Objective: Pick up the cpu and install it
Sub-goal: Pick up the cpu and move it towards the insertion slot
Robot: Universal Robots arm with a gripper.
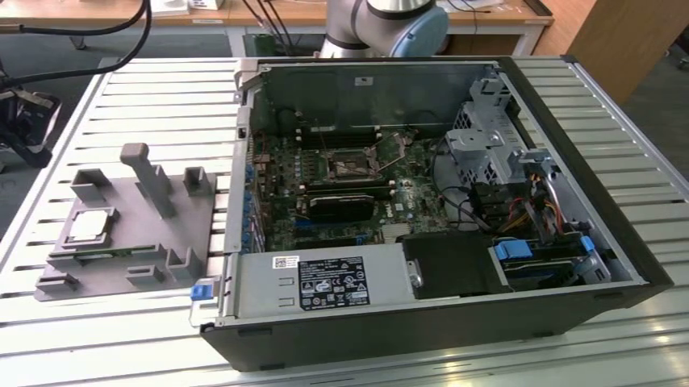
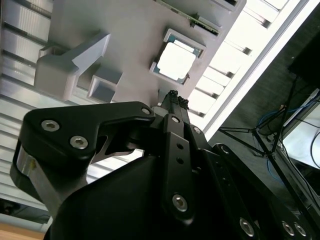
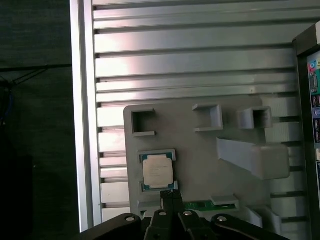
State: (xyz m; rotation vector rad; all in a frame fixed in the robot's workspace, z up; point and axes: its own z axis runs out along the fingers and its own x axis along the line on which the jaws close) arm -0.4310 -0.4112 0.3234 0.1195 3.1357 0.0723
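Note:
The cpu (image 1: pixel 89 226) is a flat square chip with a silver-grey top, lying in a shallow square pocket of the grey plastic fixture (image 1: pixel 129 201) on the exterior view's left. Both wrist views show the cpu (image 2: pixel 176 61) (image 3: pixel 158 171) from above, beyond the fingertips. My gripper (image 2: pixel 173 96) (image 3: pixel 171 196) hangs above the fixture, well clear of the chip, with its black fingers pressed together and nothing between them.
An open computer case (image 1: pixel 603 242) lies on the slatted metal table (image 1: pixel 140 89), with the motherboard's bare socket (image 1: pixel 350 169) near its middle. The fixture carries a tall grey post (image 1: pixel 145 173) and a green memory stick (image 3: pixel 207 205). The arm's base (image 1: pixel 382 24) stands behind the case.

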